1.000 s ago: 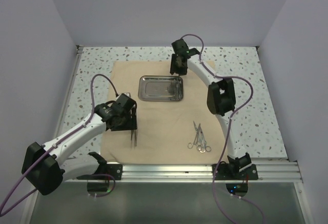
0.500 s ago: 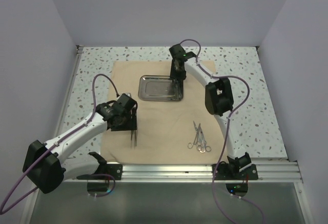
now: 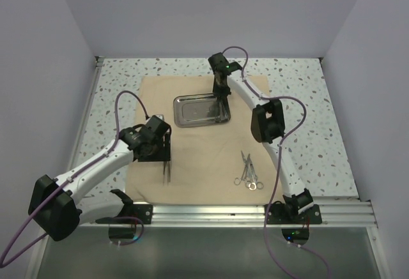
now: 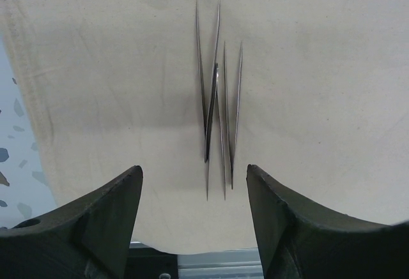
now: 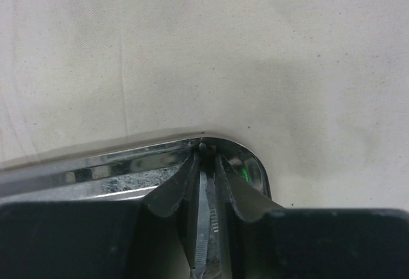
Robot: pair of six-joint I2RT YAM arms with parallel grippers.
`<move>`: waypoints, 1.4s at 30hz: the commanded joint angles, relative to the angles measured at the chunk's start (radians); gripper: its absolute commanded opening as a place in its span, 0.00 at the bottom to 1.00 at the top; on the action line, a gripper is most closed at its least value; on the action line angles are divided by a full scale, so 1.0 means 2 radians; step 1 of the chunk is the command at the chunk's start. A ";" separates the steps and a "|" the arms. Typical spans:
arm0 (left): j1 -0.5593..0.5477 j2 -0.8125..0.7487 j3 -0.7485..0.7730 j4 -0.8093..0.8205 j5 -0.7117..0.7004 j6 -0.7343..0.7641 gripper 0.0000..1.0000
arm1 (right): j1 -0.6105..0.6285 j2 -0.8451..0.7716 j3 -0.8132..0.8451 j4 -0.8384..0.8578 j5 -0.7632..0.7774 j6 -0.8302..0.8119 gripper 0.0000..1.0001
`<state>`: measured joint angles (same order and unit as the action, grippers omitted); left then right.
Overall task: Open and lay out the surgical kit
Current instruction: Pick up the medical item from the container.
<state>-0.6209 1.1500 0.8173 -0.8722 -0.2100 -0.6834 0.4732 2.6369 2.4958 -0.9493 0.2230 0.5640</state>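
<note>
Toward 12 o'clock on the spread tan cloth (image 3: 198, 145) sits the steel tray (image 3: 195, 111) — the right end effector (image 5: 203, 154) closes on a thin metal instrument inside it at the 2 o'clock corner, one finger on each side. At 8 o'clock the left end effector (image 4: 195, 183) hangs wide open over the tweezers (image 4: 217, 94), gripping nothing. Ring-handled instruments (image 3: 248, 172) lie at 4 o'clock on the cloth.

Overhead cam is bright and even, with soft light from above and only faint shadows on the cloth (image 3: 198, 158). The tray (image 3: 202, 111) looks shiny grey, with bright reflections along its rim. Left wrist cam is sharp, and the tweezers (image 4: 217, 94) throw a smudgy shadow toward 9 o'clock. Right wrist cam is dimmer. The tray rim is streaky with reflections, there's a green glint at 5 o'clock, and the right gripper (image 5: 206, 156) is a dark, blurry lump at 6.
</note>
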 commanded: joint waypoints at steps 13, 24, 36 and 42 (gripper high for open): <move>0.015 -0.014 0.019 0.016 0.000 0.034 0.71 | 0.023 0.016 -0.002 -0.058 0.020 0.000 0.00; 0.015 -0.016 0.018 0.015 -0.002 0.030 0.71 | 0.023 -0.093 -0.031 -0.040 0.007 -0.009 0.00; 0.017 0.000 0.040 0.019 -0.017 0.029 0.72 | 0.044 -0.248 -0.231 0.024 -0.049 0.027 0.00; 0.065 0.051 0.093 0.053 0.013 0.064 0.75 | 0.113 -0.393 -0.491 0.143 -0.106 0.142 0.00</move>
<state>-0.5457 1.2133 0.9272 -0.8452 -0.2081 -0.6144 0.6224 1.9892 1.6875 -0.8070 0.1078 0.6868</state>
